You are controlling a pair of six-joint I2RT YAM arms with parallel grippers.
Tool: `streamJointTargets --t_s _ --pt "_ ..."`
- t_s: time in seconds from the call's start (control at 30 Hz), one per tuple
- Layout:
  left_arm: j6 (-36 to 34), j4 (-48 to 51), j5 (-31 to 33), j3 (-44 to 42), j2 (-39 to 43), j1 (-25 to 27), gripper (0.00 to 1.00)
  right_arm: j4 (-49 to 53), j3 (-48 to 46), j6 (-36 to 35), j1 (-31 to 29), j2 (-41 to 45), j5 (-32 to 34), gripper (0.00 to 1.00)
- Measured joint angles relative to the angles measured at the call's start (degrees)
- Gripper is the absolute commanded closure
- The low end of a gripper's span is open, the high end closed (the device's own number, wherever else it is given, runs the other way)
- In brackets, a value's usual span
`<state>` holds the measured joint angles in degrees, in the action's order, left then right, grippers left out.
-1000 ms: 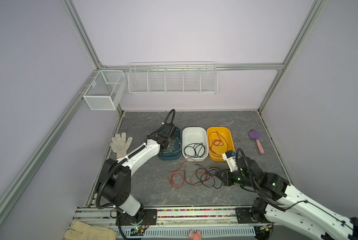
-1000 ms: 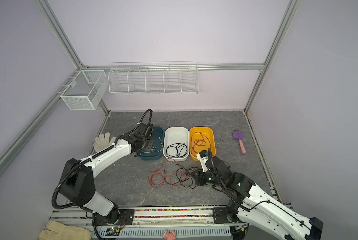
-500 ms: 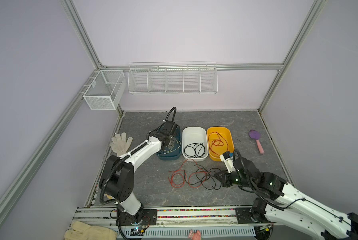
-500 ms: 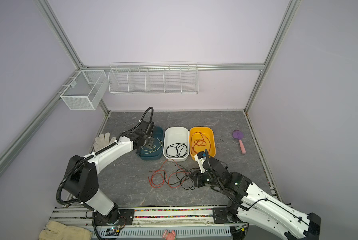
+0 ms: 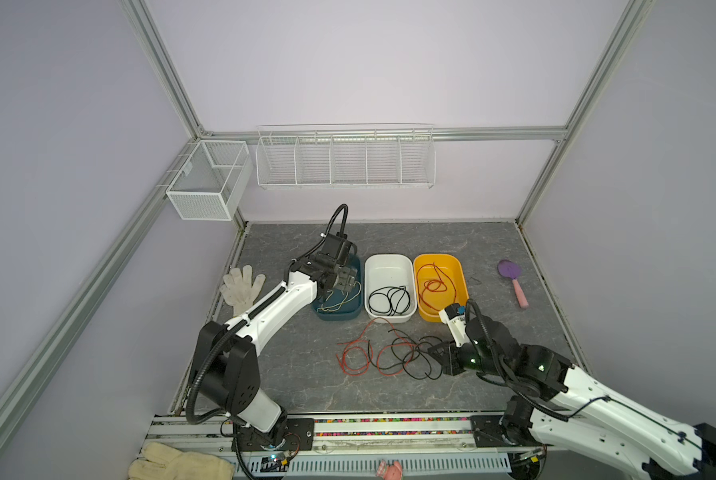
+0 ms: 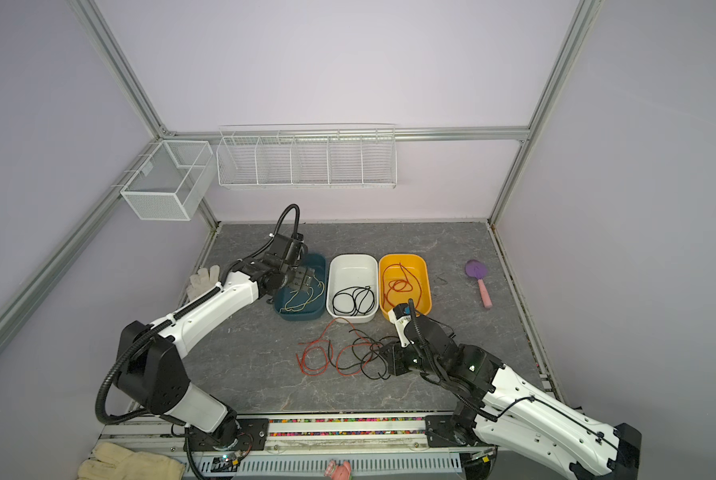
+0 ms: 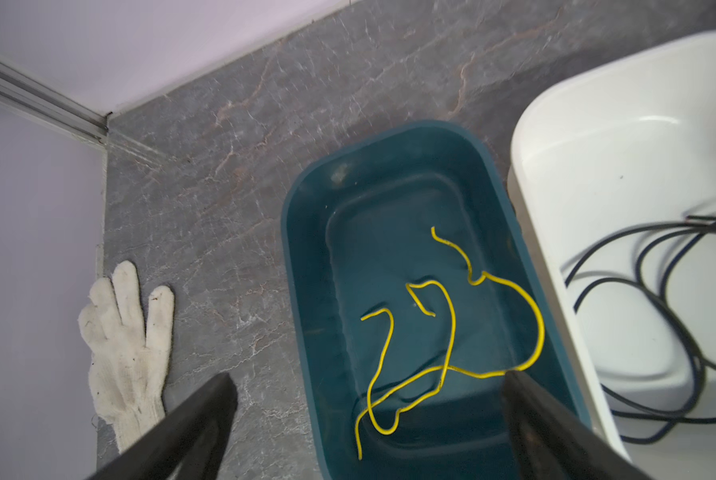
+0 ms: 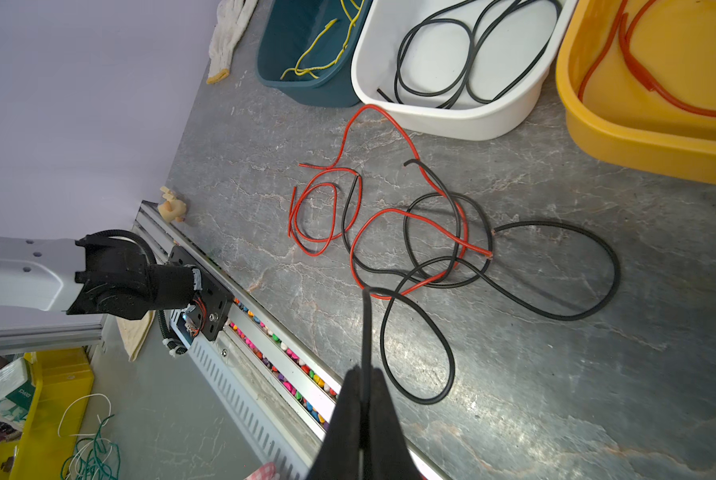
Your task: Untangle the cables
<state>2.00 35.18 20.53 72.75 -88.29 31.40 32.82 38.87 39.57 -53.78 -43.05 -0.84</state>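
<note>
Red and black cables (image 8: 439, 230) tangled just ahead of right pincer (image 8: 364, 376), one black strand (image 8: 451, 365) nipped; yellow cables (image 7: 451, 328) loose beneath left pincer (image 7: 368, 376).

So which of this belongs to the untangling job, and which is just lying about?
Job: red-black cable tangle, yellow cables in teal bin, black cables in white bin, red cables in orange bin.
Lying about: white glove, purple brush, wire baskets.

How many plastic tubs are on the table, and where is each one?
3, in one row: the blue tub at the left, the white tub in the middle, the yellow tub at the right. I see no hidden one.
</note>
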Motion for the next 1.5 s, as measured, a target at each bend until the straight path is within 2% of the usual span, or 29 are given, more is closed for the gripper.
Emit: streamJointTargets --t_s 0.27,0.43,0.6,0.9,1.1,1.37,1.5 --pt "5.66 -6.27 -6.19 -12.72 19.1 -0.13 0.01 0.61 2.8 0.0 0.0 -1.22 -0.09 0.94" --pt "8.5 -4.46 -11.32 -13.73 20.2 -0.04 0.01 2.34 6.88 -0.57 0.0 -2.12 -0.07 0.94" --pt "13.25 -3.58 -13.2 -20.96 24.55 1.4 0.0 4.68 12.63 -1.27 0.0 -2.84 0.07 0.93" --pt "21.4 -4.52 -13.55 -28.59 27.54 8.28 0.01 8.13 21.0 -3.08 0.0 -4.87 1.01 0.93" --pt "26.45 -8.15 -14.8 -35.04 30.34 11.3 0.03 10.01 26.8 -4.76 0.0 -7.5 1.01 0.93" --pt "32.04 -17.03 -20.04 -45.42 33.68 13.31 0.06 10.86 31.71 -6.62 0.0 -9.4 1.01 0.94" --pt "33.59 -20.5 -21.46 -47.63 34.23 15.39 0.07 11.08 33.18 -7.1 0.0 -10.78 0.96 0.93"
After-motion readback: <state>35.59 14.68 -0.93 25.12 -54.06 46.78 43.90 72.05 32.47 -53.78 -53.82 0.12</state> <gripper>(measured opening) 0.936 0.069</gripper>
